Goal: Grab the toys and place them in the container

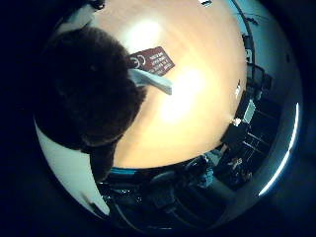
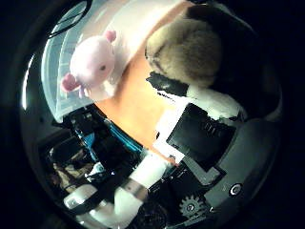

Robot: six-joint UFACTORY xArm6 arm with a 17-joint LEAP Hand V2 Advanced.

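A dark brown plush toy (image 1: 86,94) with a tan, furry part (image 2: 188,47) fills much of both palm views, close against the palm. My right hand (image 2: 205,133) has its white and black fingers (image 2: 214,102) curled against it. The toy's dark red label (image 1: 153,60) and white tag (image 1: 150,80) stick out over the orange wooden table (image 1: 197,98). A pink plush toy (image 2: 93,64) with small pink frills lies in a clear plastic container (image 2: 55,57) beside the table's bare wood.
Past the table's edge stand dark furniture and equipment (image 1: 242,123) in the room. A teal-edged strip (image 2: 121,136) runs along the table's rim.
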